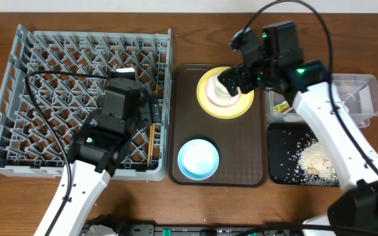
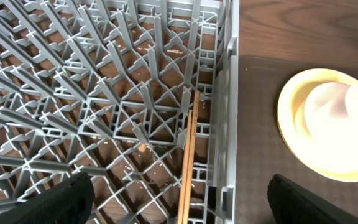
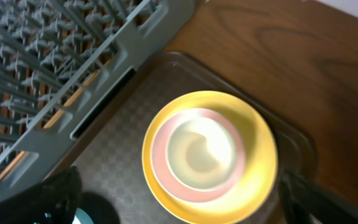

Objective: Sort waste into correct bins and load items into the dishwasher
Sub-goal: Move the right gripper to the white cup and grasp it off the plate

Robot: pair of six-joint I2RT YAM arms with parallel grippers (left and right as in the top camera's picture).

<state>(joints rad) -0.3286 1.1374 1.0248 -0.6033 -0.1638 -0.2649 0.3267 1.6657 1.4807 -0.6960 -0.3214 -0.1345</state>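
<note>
The grey dish rack (image 1: 58,85) fills the left of the table. The wooden chopsticks (image 1: 151,141) lie inside it by its right wall, and they also show in the left wrist view (image 2: 188,162). My left gripper (image 1: 144,108) hangs open over them (image 2: 179,190) and holds nothing. The yellow plate (image 1: 241,108) sits on the brown tray with the cream cup (image 1: 222,95) on a pink saucer (image 3: 163,158). My right gripper (image 1: 233,80) is open above the cup (image 3: 201,149). The light blue bowl (image 1: 198,158) stands on the tray's near end.
The dark brown serving tray (image 1: 241,167) lies between the rack and the bins. The clear tub (image 1: 366,92) at the right holds the green-and-yellow packet (image 1: 281,107). The black tray (image 1: 282,167) holds rice crumbs (image 1: 317,159). I cannot make out the paper wrapper.
</note>
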